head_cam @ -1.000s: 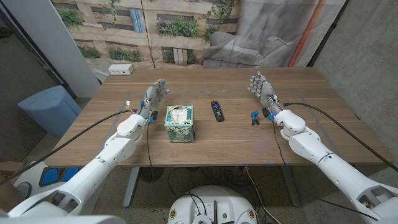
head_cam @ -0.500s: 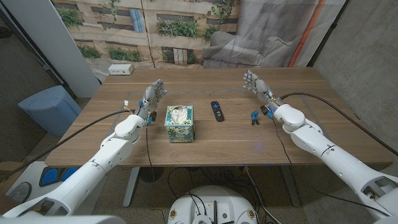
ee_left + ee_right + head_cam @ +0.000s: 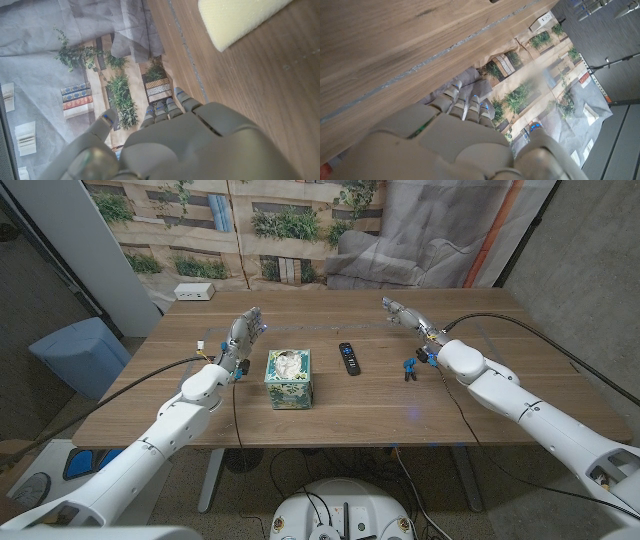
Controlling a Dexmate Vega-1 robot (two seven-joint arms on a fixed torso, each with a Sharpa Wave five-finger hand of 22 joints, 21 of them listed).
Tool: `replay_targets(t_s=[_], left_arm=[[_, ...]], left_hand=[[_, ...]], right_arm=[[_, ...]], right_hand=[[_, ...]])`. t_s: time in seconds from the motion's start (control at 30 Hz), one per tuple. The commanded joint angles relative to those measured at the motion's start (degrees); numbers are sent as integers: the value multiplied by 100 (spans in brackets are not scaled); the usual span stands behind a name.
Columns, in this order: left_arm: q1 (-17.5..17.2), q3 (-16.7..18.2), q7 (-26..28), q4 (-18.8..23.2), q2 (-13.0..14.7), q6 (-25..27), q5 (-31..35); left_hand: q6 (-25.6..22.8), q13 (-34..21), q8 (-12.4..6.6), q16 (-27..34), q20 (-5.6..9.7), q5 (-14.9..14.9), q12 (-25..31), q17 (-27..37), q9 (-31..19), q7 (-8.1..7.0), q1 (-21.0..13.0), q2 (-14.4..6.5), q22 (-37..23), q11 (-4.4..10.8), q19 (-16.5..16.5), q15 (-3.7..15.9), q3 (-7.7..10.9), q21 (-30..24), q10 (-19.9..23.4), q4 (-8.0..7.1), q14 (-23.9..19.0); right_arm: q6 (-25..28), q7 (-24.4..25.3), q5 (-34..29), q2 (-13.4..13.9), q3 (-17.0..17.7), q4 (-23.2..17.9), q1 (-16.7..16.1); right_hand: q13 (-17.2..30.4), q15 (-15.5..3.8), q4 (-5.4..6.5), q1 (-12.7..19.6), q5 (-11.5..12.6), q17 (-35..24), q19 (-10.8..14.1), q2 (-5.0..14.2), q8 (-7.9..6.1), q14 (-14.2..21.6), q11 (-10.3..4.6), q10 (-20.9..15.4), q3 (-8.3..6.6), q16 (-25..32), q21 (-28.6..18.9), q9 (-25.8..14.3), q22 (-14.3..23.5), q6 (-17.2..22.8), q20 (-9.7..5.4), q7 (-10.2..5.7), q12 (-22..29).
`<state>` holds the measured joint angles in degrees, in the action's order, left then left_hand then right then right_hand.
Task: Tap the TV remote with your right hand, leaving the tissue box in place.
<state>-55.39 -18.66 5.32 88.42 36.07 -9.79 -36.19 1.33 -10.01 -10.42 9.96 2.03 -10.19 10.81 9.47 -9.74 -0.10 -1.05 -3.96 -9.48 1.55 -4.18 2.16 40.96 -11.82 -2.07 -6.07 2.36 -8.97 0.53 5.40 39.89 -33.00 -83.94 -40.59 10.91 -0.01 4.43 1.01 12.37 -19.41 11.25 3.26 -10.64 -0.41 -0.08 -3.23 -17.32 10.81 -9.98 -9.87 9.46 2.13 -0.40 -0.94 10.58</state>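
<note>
Wooden table [image 3: 330, 415], your inventory near to far: tissue box [image 3: 288, 378] well left of your right hand [image 3: 408, 317], beside the open left hand [image 3: 243, 333]; small blue object [image 3: 409, 367] just nearer than the right hand; TV remote [image 3: 348, 358] between box and right hand, untouched; right hand empty, fingers extended.

Right hand [image 3: 405, 316] to TV remote [image 3: 348, 358]: bare table [image 3: 380, 395]; blue clip [image 3: 409, 367] just beside arm
Tissue box [image 3: 288, 378]: stood left of remote, apart

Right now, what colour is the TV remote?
Black, seen best in the head view: slim black TV remote.
</note>
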Motion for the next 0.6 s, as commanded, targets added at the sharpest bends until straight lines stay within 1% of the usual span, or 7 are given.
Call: replay_targets(t_s=[0.03,0.1,0.23,0.4,0.47,0.5,0.6], left_arm=[[-90,57,78,107,66,39,2],[-113,68,86,116,72,49,-13],[-133,75,96,90,60,44,-27],[-133,61,67,42,40,41,-45],[-130,54,57,19,31,45,-55],[-131,51,56,8,25,48,-61],[-138,44,68,-42,-16,19,-69]], left_hand=[[-16,-9,-19,19,190,-17,33,20,-30,-10,-29,-370,-30,-4,-62,9,23,20,7,26,13],[-19,-9,-20,21,192,-17,32,20,-30,-7,-29,-373,-30,-4,-61,18,24,22,6,27,8],[-20,-9,-18,20,193,-17,33,22,-30,-8,-26,-376,-30,-7,-65,16,24,25,13,28,7],[-26,-9,-19,21,194,-17,31,23,-30,-13,-24,-379,-30,-4,-67,15,23,28,11,28,5],[-28,-9,-18,21,195,-17,29,24,-30,-16,-21,-382,-30,-6,-67,10,23,30,11,27,4],[-31,-9,-19,21,195,-17,30,24,-30,-19,-21,-382,-30,-4,-67,13,23,31,12,27,4],[-35,-9,-19,22,191,-17,29,26,-31,-19,-18,-386,-30,-7,-69,10,22,33,12,26,2]], right_arm=[[485,63,-1092,236,-349,-359,226],[566,46,-1229,254,-397,-421,247],[809,71,-1605,282,-516,-570,294],[1038,111,-2035,287,-655,-690,350],[1165,155,-2293,305,-730,-768,363],[1314,169,-2512,318,-799,-830,387],[1447,72,-2724,358,-871,-935,411]], right_hand=[[9,-27,32,-11,47,-4,-61,101,-5,-86,-19,42,-27,-14,5,-15,9,20,-12,-66,-11],[7,-43,38,-14,47,2,-72,105,-7,-103,-26,57,-25,-16,3,-14,9,28,-17,-75,-14],[0,7,65,-28,47,25,-212,126,-4,-129,-32,145,-23,-5,25,-13,9,32,-7,-110,-31],[-9,38,110,-50,46,56,-372,150,-4,-304,-56,304,-13,-34,23,-11,11,49,24,-158,-55],[-13,47,134,-57,45,71,-381,158,16,-329,-14,448,-5,-19,-1,-12,12,-3,16,-160,-80],[-14,41,141,-58,45,76,-385,159,17,-346,-13,499,-3,-18,-7,-13,12,-6,16,-153,-88],[-23,59,173,-64,46,95,-446,176,10,-462,-29,727,4,-31,-10,-13,12,10,-17,-92,-111]])
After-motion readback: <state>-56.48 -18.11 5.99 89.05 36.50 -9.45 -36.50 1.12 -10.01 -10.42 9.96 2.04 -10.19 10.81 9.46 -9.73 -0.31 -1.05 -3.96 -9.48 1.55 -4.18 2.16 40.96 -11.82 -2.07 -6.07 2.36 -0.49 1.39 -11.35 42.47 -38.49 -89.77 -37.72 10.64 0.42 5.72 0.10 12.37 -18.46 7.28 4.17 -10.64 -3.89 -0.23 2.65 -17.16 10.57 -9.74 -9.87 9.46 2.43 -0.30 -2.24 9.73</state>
